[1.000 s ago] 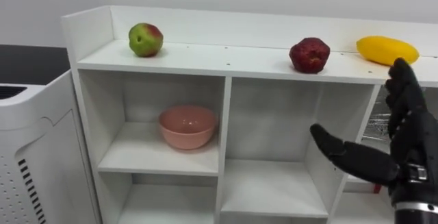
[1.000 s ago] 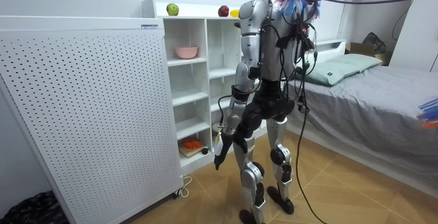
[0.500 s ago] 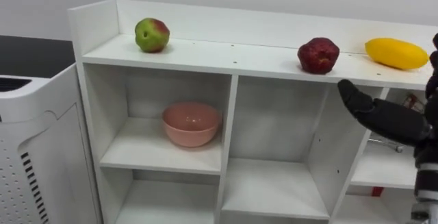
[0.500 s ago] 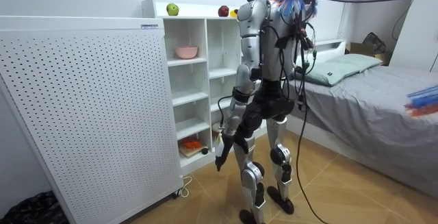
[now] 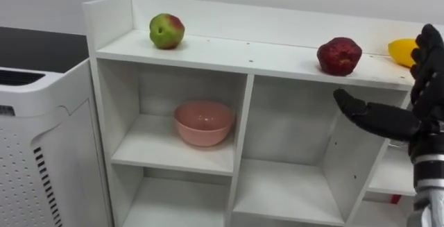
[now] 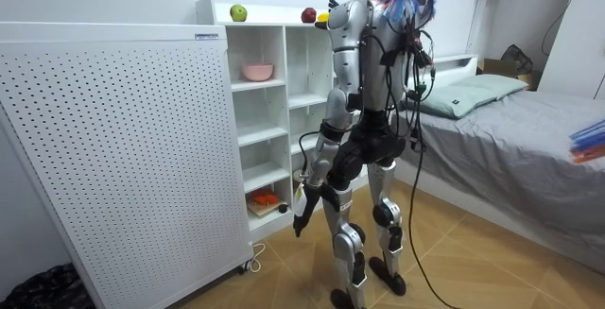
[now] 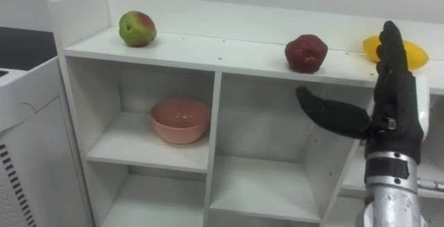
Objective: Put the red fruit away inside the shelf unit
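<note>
Right hand (image 7: 395,116), fingers straight and spread, holding nothing, partly hides the yellow fruit (image 7: 416,52); the room view shows the left hand (image 6: 301,216) hanging low.

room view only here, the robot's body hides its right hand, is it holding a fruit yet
Observer: No. In the eye views the right hand is raised in front of the white shelf unit, fingers straight, thumb out to the side, holding nothing.
Operator: where's the yellow fruit, i barely see it
Observer: The yellow fruit lies at the right end of the top board, partly behind the raised fingertips.
Operator: anything in the pink bowl
Observer: No fruit shows in the pink bowl; it stands in the upper left compartment, and what shows of its inside is bare.
</note>
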Controlling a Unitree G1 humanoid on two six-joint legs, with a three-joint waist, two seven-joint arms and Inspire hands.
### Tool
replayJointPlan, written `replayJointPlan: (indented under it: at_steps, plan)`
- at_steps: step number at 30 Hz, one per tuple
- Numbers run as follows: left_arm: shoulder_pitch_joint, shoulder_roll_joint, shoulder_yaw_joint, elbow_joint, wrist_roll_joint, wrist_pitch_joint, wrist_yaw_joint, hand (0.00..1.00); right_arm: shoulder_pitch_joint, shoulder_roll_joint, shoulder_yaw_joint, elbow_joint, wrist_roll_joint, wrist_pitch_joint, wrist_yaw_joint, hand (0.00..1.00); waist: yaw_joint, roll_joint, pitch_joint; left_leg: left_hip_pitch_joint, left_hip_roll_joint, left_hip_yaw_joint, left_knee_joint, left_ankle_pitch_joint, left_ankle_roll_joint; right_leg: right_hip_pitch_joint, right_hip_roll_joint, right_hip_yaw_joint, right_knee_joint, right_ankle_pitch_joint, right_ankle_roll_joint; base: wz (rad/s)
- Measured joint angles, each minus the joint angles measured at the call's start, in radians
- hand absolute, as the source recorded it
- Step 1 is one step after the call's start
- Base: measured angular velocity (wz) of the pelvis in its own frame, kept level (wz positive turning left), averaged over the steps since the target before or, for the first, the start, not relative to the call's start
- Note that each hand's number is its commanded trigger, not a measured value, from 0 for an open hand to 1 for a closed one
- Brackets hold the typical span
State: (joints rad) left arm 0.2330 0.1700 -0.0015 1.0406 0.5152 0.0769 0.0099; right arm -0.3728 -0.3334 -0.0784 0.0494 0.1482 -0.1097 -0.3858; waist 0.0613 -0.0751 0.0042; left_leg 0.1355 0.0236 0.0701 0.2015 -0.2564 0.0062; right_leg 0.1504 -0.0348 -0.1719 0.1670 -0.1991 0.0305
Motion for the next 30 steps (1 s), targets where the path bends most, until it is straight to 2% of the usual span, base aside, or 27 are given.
replayJointPlan:
  at_steps: [4,9,12,15,18,23,30]
  plan:
    - [0.0,0.001,0.0,0.0,0.0,0.005,0.0,0.0,-0.022,-0.017,-0.002,0.029,0.013,0.003,0.015,0.0,0.005,0.003,-0.003,-0.003,0.0,-0.01,-0.003,0.001,-0.001,-0.003,0.0,-0.012,0.0,0.0,0.0,0.07]
    - [-0.002,0.001,0.001,0.001,-0.001,0.005,-0.003,0.0,-0.047,-0.032,-0.003,0.052,0.052,0.005,0.04,0.0,0.004,0.001,-0.0028,0.001,0.001,-0.021,-0.005,0.001,-0.001,0.004,0.0,-0.022,-0.001,0.0,0.0,0.06]
    - [-0.005,0.001,0.004,0.001,-0.001,0.005,-0.006,0.0,-0.051,-0.038,-0.003,0.056,0.052,0.015,0.056,0.0,0.006,-0.006,-0.002,0.003,0.001,-0.022,-0.007,0.001,-0.001,0.006,0.0,-0.022,-0.001,0.0,0.0,0.0]
    - [-0.008,0.005,0.011,0.002,-0.001,0.005,-0.021,0.0,-0.053,-0.045,-0.003,0.065,0.052,0.017,0.066,0.0,0.008,-0.02,0.0047,0.004,0.001,-0.022,-0.007,0.001,-0.001,0.007,0.0,-0.023,-0.001,0.0,0.0,0.0]
    - [-0.007,0.006,0.019,0.005,-0.001,0.005,-0.023,0.0,-0.055,-0.051,-0.003,0.071,0.052,0.017,0.073,0.0,0.009,-0.029,0.0013,0.001,0.0,-0.022,-0.005,0.001,-0.001,0.006,0.0,-0.024,-0.001,0.0,0.0,0.0]
    - [-0.007,0.006,0.02,0.013,-0.002,0.004,-0.038,0.0,-0.087,-0.055,-0.003,0.097,0.052,0.017,0.092,0.0,0.025,-0.03,0.0011,0.008,0.001,-0.024,-0.005,0.001,-0.001,0.014,0.0,-0.024,-0.001,0.0,0.0,0.0]
    - [-0.007,0.006,0.02,0.022,-0.003,0.004,-0.055,0.0,-0.102,-0.056,-0.003,0.1,0.058,0.017,0.117,0.0,0.029,-0.029,0.0023,0.005,0.0,-0.027,-0.003,0.001,-0.001,0.013,0.0,-0.024,-0.001,0.0,0.0,0.0]
